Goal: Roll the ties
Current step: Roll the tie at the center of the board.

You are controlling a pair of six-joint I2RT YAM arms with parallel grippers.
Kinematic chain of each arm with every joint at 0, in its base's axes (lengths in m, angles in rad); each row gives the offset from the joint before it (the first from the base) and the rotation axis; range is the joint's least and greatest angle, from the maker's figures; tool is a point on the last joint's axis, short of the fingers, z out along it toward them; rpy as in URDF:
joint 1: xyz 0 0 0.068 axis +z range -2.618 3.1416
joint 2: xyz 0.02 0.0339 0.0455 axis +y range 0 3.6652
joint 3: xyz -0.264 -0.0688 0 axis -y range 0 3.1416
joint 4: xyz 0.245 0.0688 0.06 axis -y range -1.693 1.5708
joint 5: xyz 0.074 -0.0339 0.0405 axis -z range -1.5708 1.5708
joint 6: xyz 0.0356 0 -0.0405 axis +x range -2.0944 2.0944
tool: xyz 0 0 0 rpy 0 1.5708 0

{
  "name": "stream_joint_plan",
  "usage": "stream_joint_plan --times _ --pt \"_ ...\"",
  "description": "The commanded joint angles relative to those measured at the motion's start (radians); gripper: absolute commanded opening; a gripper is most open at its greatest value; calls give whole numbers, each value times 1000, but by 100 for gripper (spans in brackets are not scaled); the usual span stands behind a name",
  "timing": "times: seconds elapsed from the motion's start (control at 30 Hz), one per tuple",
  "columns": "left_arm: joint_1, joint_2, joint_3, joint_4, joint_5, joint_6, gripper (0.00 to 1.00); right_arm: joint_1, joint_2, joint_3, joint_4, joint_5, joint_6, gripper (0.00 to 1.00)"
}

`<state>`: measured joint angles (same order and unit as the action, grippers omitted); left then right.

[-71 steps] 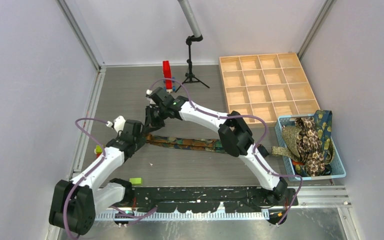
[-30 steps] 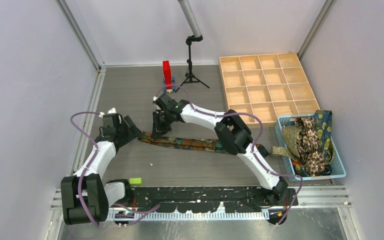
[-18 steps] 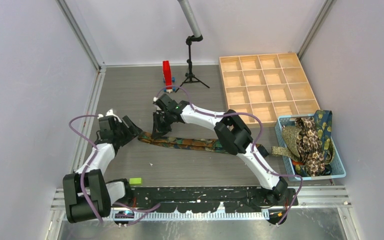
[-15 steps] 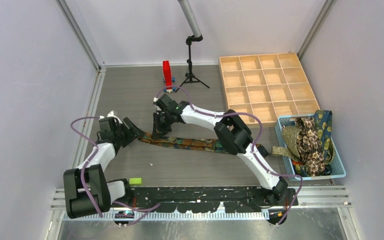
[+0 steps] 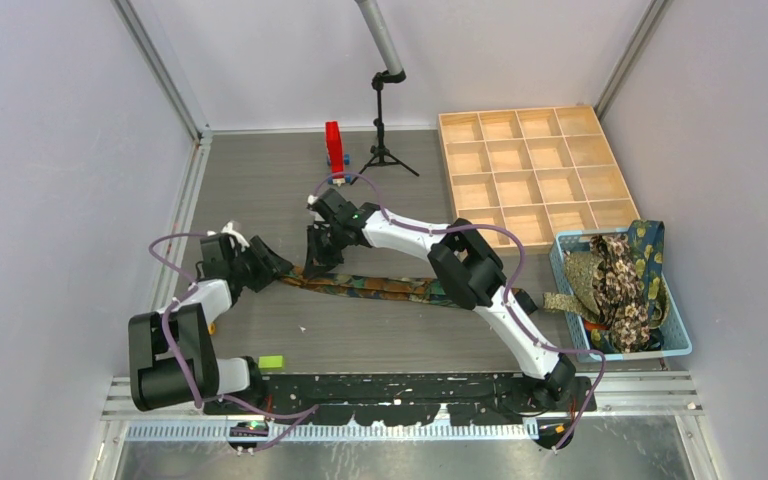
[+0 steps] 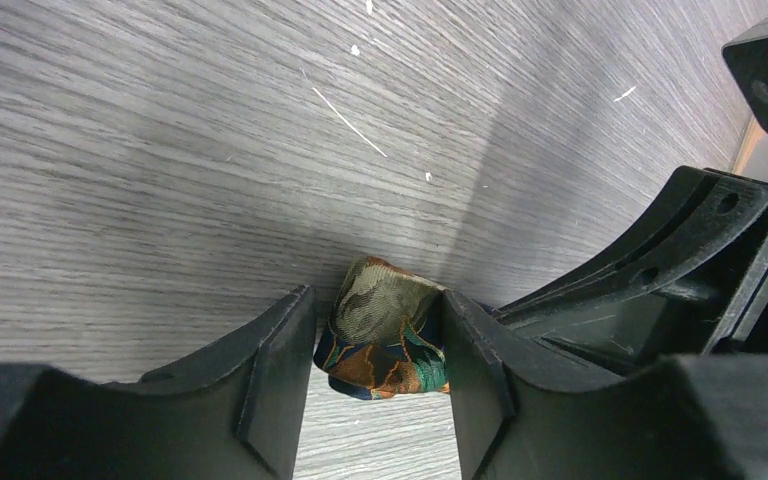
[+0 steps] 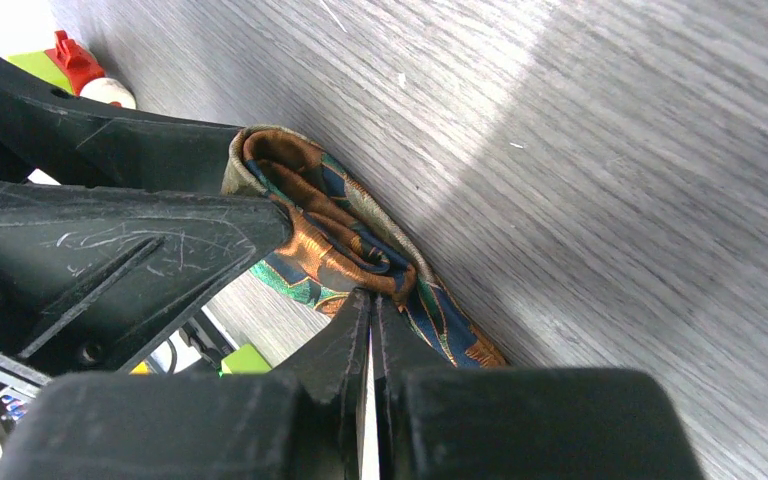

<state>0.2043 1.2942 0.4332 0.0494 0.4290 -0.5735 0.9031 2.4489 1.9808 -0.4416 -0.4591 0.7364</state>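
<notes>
1 tie (image 5: 370, 287) flat across frame centre, its left end rolled. L gripper (image 6: 375, 345) clamps that roll, fingers touching both sides. R gripper (image 7: 370, 300) pinched tight on tie fabric beside roll. Other ties (image 5: 620, 280), count unclear, heaped in 1 blue basket (image 5: 682, 345), right edge.

Wooden grid tray (image 5: 525, 185) sits behind blue basket (image 5: 678, 330).

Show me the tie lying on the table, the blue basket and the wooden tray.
tie (image 5: 370, 286): top view, middle of its flat stretch.
blue basket (image 5: 650, 352): top view, near rim.
wooden tray (image 5: 533, 188): top view, floor of a middle compartment.
</notes>
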Motion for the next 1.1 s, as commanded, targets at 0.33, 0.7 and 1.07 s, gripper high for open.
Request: stream_joint_plan --times 0.33,0.7,1.07 --pt "6 -41 13 30 32 7 28 2 33 25 -17 26 -8 9" --pt "2 -139 51 -102 -26 23 20 23 81 140 -50 2 3 9" --pt "-24 -220 113 -239 -126 59 19 36 141 263 -55 -29 36 9"
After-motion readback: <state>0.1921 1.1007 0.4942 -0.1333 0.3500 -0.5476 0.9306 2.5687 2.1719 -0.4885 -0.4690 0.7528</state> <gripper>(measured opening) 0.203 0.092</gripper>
